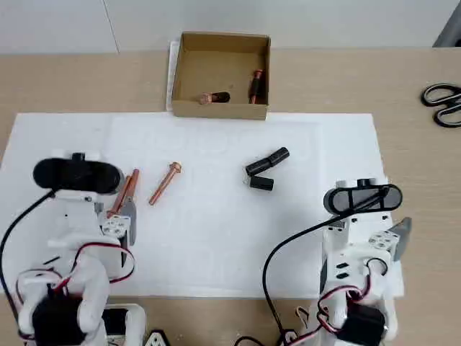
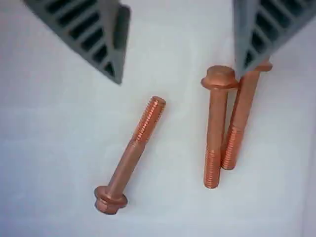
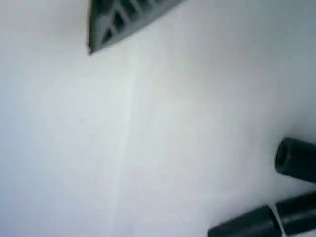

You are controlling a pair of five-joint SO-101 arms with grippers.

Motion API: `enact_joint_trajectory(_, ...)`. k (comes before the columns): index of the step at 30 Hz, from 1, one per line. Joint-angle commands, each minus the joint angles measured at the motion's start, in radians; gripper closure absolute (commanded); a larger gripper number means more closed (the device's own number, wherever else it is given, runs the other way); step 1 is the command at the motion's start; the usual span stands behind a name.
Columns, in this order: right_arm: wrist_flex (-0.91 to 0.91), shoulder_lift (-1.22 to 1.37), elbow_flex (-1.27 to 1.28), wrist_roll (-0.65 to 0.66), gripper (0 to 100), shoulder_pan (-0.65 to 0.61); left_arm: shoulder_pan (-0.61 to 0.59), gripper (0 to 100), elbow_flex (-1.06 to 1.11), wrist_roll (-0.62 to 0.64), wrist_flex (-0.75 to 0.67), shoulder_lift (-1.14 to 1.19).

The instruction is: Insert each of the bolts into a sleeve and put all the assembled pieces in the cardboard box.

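Hovering with left gripper (image 2: 178,78) spread wide and empty over three bolts (image 2: 131,153) at left, likely to pick one for the sleeves (image 1: 268,162) right of centre, two finished pieces (image 1: 215,97) already in the far box (image 1: 220,110), right gripper (image 1: 396,234) near right, opening unclear.

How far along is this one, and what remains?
Done: two assembled pieces lie in the cardboard box. In hand: nothing; the left gripper is open over three loose bolts. Left: those bolts and three sleeves on the white sheet, all unjoined.
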Motion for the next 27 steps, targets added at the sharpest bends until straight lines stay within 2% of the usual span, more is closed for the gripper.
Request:
enact_joint_trajectory(1, -0.016, 0.056, -0.121, 0.025, 60.7, 0.007, 0.0, 86, -0.068, 0.002, -0.003, 0.046)
enact_joint_trajectory(8, 0.041, 0.529, -0.506, 0.025, 60.7, -0.019, -0.002, 86, -0.087, 0.003, -0.003, 0.061)
enact_joint_trajectory(15, 0.295, 1.035, -0.974, 0.026, 60.7, -0.252, -0.003, 86, -0.088, 0.072, 0.003, 0.063)
enact_joint_trajectory(19, 0.34, 1.113, -1.06, 0.026, 60.7, -0.372, -0.003, 86, -0.088, 0.095, 0.003, 0.06)
enact_joint_trajectory(24, 0.275, 1.122, -1.062, 0.025, 60.8, -0.403, -0.003, 86, -0.088, 0.13, 0.003, 0.06)
enact_joint_trajectory(27, 0.298, 1.247, -1.097, 0.025, 60.8, -0.414, -0.003, 86, -0.088, 0.144, 0.003, 0.06)
